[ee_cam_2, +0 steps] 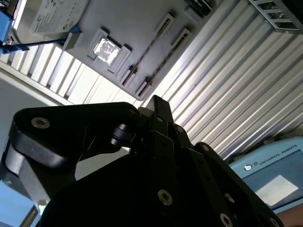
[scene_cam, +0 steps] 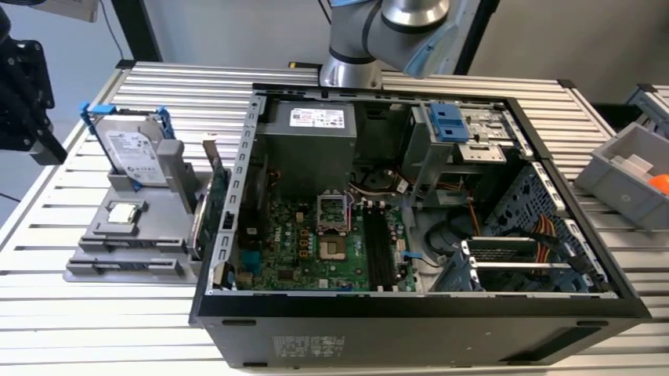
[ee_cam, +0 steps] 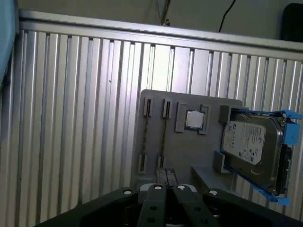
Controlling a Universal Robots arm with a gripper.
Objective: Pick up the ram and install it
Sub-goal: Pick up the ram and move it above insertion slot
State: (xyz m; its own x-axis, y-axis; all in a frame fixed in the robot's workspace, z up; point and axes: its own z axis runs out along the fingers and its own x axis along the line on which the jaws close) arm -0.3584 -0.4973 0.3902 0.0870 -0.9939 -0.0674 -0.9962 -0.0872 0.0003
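Observation:
Two thin, dark ram sticks (ee_cam: 163, 137) (ee_cam: 146, 137) lie side by side in slots of a grey holder tray (ee_cam: 156, 101), next to a square processor chip (ee_cam: 194, 119). My gripper (ee_cam: 165, 176) hovers well above the tray's near edge, shut, with nothing between its fingers. In the second wrist view the same ram sticks (ee_cam_2: 149, 49) lie beyond the black fingertips (ee_cam_2: 156, 101). In the exterior view the tray (scene_cam: 131, 262) sits to the left of the open computer case (scene_cam: 418, 305). The long black memory slots (scene_cam: 378, 251) run along the motherboard.
A hard drive (ee_cam: 251, 146) in a blue bracket stands on the tray. A green expansion card (scene_cam: 216, 204) stands between tray and case. A grey bin (scene_cam: 627, 168) with an orange item sits at the exterior view's right. The table is ribbed aluminium (ee_cam: 71, 118).

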